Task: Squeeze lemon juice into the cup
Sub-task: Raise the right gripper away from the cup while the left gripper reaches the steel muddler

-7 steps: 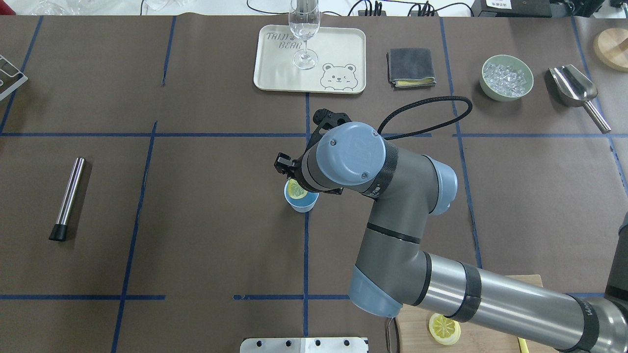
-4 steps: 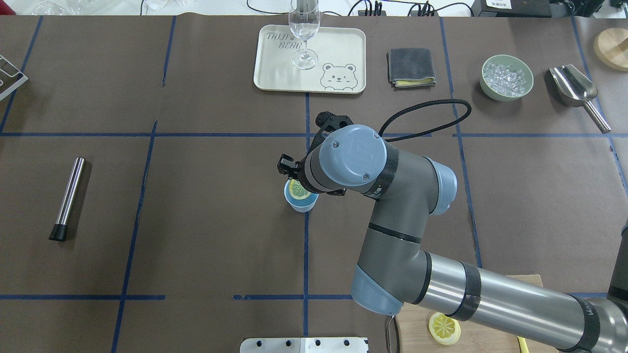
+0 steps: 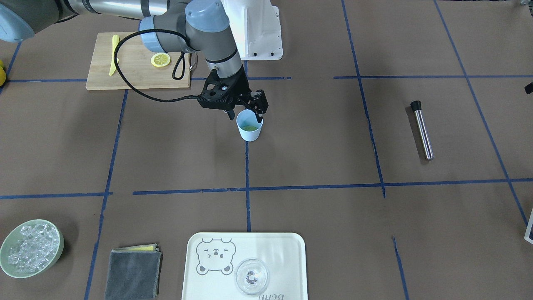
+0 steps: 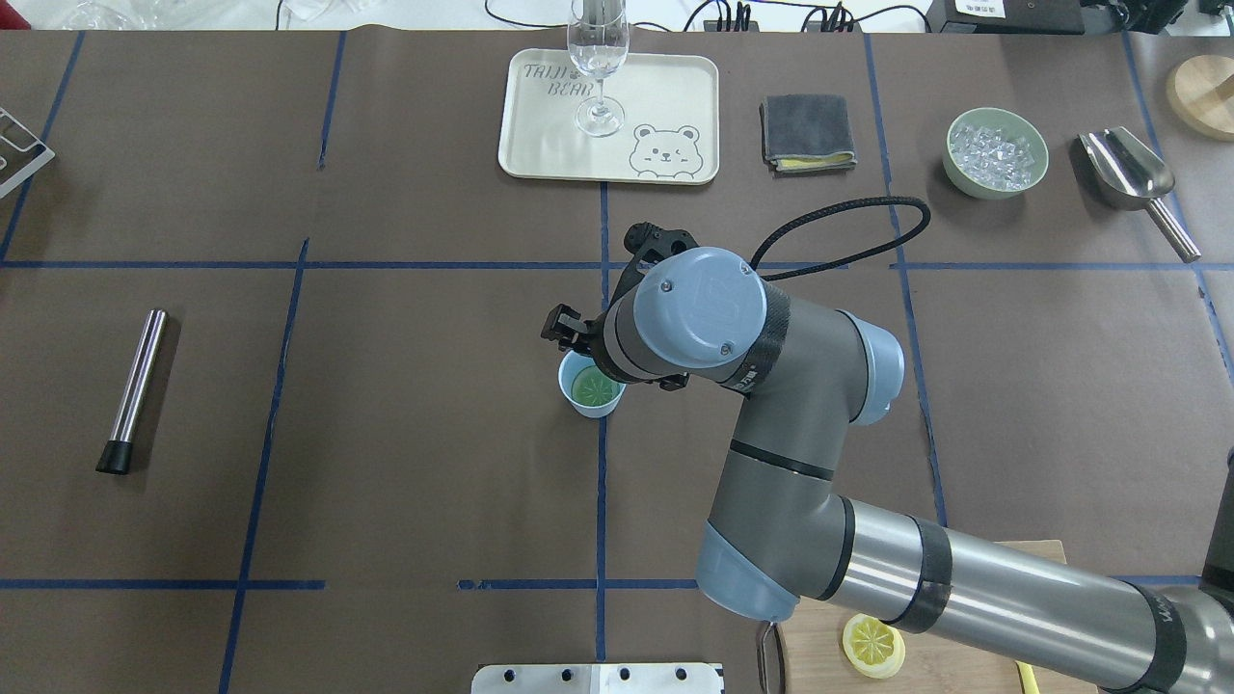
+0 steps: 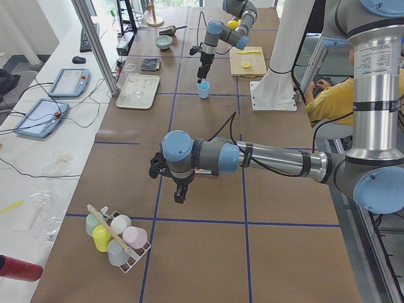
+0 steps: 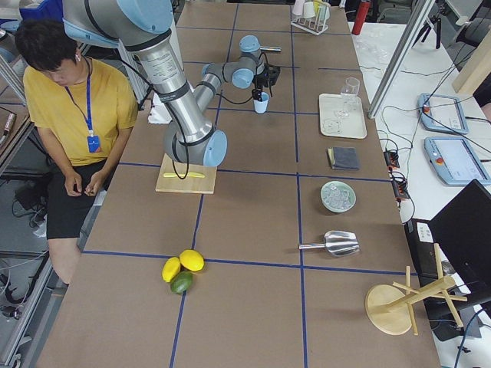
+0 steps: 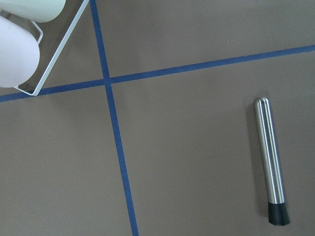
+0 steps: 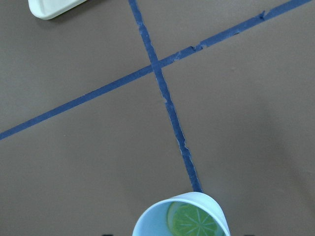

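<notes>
The light blue cup (image 4: 569, 397) stands at the table's middle on a blue tape line. The lemon piece (image 4: 594, 387) lies flat inside it, low down, and it also shows in the right wrist view (image 8: 192, 221) inside the cup (image 8: 147, 223). My right gripper (image 3: 245, 111) hovers just above the cup's (image 3: 250, 134) rim, open and empty, its fingers about a cup's width apart. My left gripper (image 5: 180, 192) hangs over bare table far to the left. It shows only in the exterior left view, so I cannot tell if it is open or shut.
A steel rod (image 4: 135, 386) lies at the left. A bear tray (image 4: 665, 96) with a stemmed glass (image 4: 598, 58), a grey cloth (image 4: 808, 132), a green bowl of ice (image 4: 996, 152) and a scoop (image 4: 1128, 169) stand at the far side. A cutting board (image 3: 133, 77) holds another lemon slice (image 3: 160, 60) and a yellow knife (image 3: 113, 54).
The lemon piece has left my right gripper at rim height and dropped to the bottom of the cup. My right arm has shifted slightly to the right.
</notes>
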You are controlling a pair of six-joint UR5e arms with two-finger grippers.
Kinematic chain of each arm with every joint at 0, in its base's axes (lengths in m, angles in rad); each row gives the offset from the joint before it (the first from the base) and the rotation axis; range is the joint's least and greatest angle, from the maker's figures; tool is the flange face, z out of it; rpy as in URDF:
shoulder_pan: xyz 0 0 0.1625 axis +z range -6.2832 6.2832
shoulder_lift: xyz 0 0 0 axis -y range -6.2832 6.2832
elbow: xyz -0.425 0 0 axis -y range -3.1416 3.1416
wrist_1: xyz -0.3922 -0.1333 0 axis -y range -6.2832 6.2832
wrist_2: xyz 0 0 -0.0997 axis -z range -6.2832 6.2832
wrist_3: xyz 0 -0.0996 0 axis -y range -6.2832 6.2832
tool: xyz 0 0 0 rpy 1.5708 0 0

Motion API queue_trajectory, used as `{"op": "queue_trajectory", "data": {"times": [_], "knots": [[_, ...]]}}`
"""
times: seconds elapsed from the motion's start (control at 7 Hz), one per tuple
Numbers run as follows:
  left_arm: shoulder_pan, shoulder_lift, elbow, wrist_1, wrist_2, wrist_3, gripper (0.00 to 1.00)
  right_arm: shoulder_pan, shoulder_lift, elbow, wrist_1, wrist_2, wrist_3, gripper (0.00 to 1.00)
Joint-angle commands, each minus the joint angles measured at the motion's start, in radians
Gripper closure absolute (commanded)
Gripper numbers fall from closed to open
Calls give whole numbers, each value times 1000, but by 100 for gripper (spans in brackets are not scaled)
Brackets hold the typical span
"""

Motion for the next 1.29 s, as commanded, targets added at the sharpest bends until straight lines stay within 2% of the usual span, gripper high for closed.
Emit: {"op": "queue_trajectory", "data": {"times": [0.0, 0.14, 0.29, 0.43, 0.57, 0.71, 1.14], "knots": [[41, -4, 94, -252, -32, -25, 0, 47, -96, 118, -2, 71, -8, 1], [126, -10, 128, -382, -17, -220, 0, 116, -183, 194, -2, 182, -36, 0], [261, -12, 121, -492, 150, -422, 0, 178, -267, 247, -2, 250, -123, 0], [355, -76, 142, -519, 222, -682, 1, 233, -347, 257, 0, 278, -246, 0], [403, -133, 183, -517, 217, -769, 3, 279, -409, 257, -2, 293, -377, 0], [433, -139, 188, -518, 215, -769, 3, 304, -432, 256, 0, 315, -411, 0], [512, -191, 263, -517, 226, -760, 3, 304, -446, 250, 0, 320, -407, 0]]}}
